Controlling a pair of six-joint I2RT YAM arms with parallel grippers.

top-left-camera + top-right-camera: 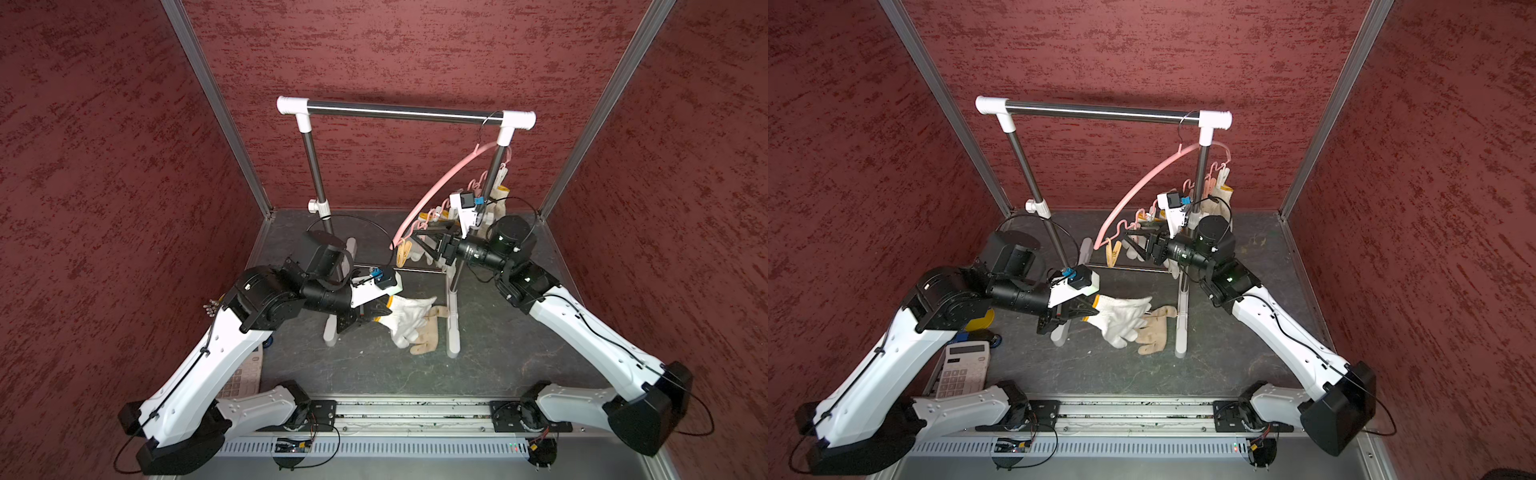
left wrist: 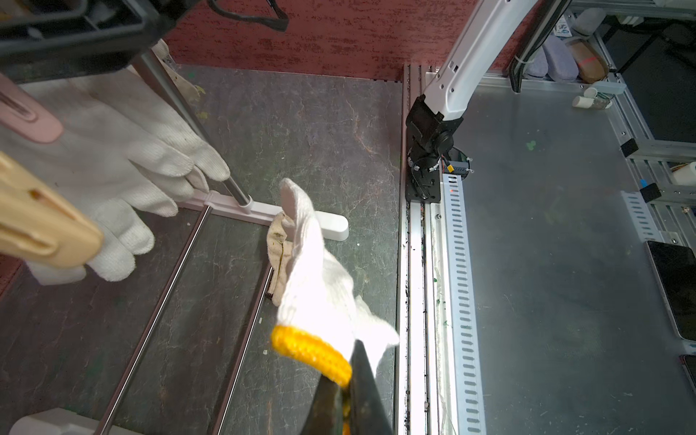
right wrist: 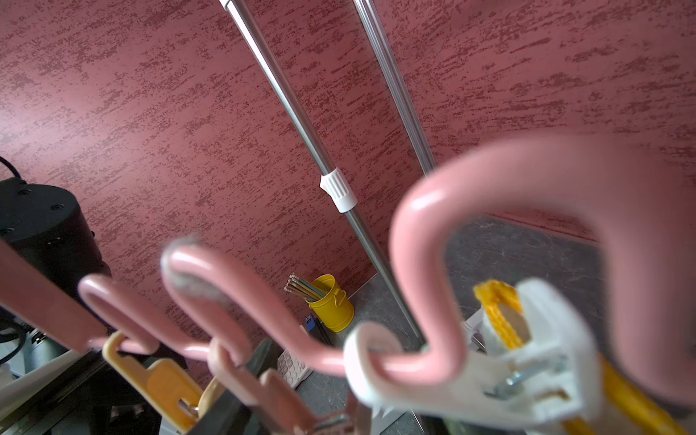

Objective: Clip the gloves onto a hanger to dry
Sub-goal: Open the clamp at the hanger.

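Left claw [image 1: 376, 315] is clamping shut on the yellow cuff of a white glove [image 1: 409, 318], holding it out between the feet of the steel rack [image 1: 399, 111]. Just right of it, a beige glove [image 1: 428, 337] is lying beside the rack's right foot. The pink hanger [image 1: 440, 183] is hanging from the rack's top bar near its right post, with clipped gloves [image 1: 498, 192] dangling below. Right claw [image 1: 417, 247] is reaching in among the hanger's clips [image 1: 402, 253]; whether it is gripping one, I cannot tell.

Both top views look down from high above the near edge, sharing the rack [image 1: 405, 113]. Wrist views sit close: left on a glove [image 2: 316, 271], right on the hanger [image 3: 418, 256].
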